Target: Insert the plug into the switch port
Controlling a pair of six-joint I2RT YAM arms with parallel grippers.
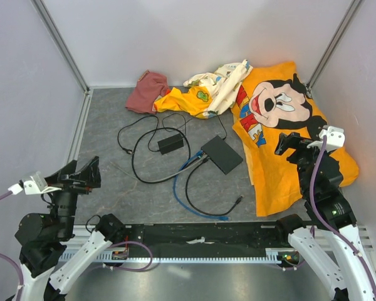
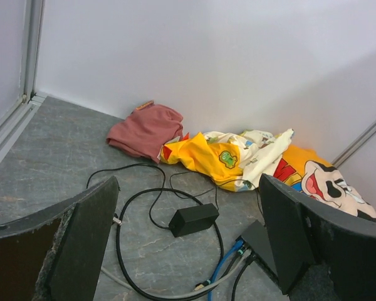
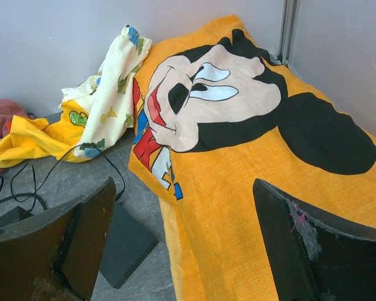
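The black switch (image 1: pixel 221 154) lies flat mid-table; it also shows in the left wrist view (image 2: pixel 258 241) and the right wrist view (image 3: pixel 122 241). A thin bright-blue cable (image 1: pixel 183 197) runs from the switch's near-left side and loops toward me. Its free plug (image 1: pixel 224 217) lies on the table, right of centre, near the front. The left wrist view shows the blue cable (image 2: pixel 225 260) at the switch, but not that plug. My left gripper (image 1: pixel 86 174) (image 2: pixel 188 213) is open and empty, raised at the left. My right gripper (image 1: pixel 289 143) (image 3: pixel 183 213) is open and empty, over the yellow cloth.
A black power brick (image 1: pixel 170 143) with looping thin black cables (image 1: pixel 135 164) lies left of the switch. A yellow Mickey cloth (image 1: pixel 288 125) covers the right side, just short of the switch's right edge. A pink cloth (image 1: pixel 147 91) and patterned cloths (image 1: pixel 216 84) are heaped at the back.
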